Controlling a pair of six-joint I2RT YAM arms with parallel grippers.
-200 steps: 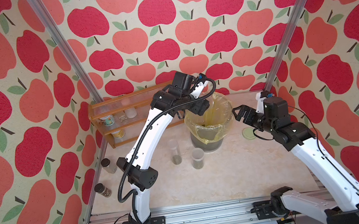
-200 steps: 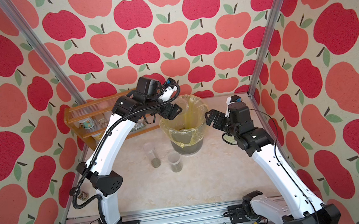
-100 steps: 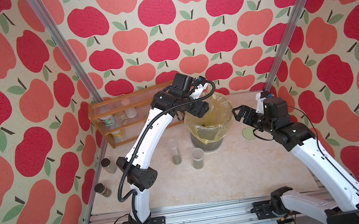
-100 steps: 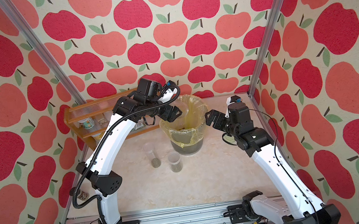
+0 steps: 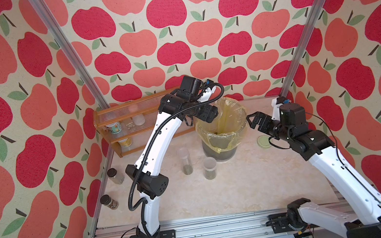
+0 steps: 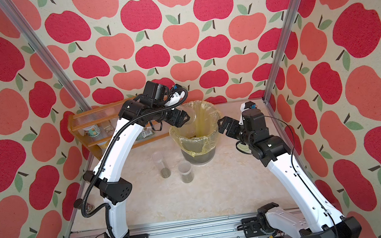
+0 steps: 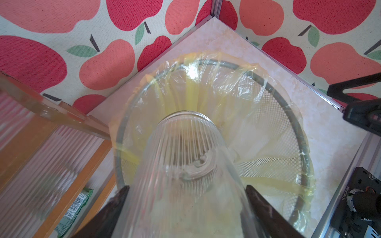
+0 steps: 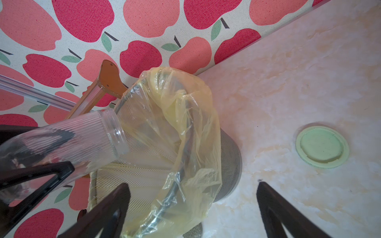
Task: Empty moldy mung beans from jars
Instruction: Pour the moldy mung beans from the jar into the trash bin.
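- Compared with a second ago almost nothing has moved: the left arm keeps its reach over the mesh waste bin (image 5: 220, 154) with only a slight shift at the wrist, and the right arm has stayed where it was.
- The left gripper (image 7: 186, 189) is clenched on a ribbed clear jar (image 7: 185, 144), one finger on each side of its body.
- That jar (image 8: 68, 142) is tilted, its open mouth just past the bin's rim (image 7: 288, 107) and over the yellow liner bag (image 5: 231, 111); its walls show clear through.
- A dark olive layer lies low in the bin behind the liner; single grains cannot be made out.
- In front of the bin stand a tall narrow jar (image 5: 184, 160) and, nearer to it, a shorter jar (image 5: 210, 167), both upright, each with a small heap of mung beans (image 5: 187, 170) at the bottom.
- The right gripper (image 5: 252, 120) hangs just beside the bin, fingers spread wide and holding nothing.
- A pale green lid (image 8: 322, 146) lies flat on the table near the bin, below that gripper.
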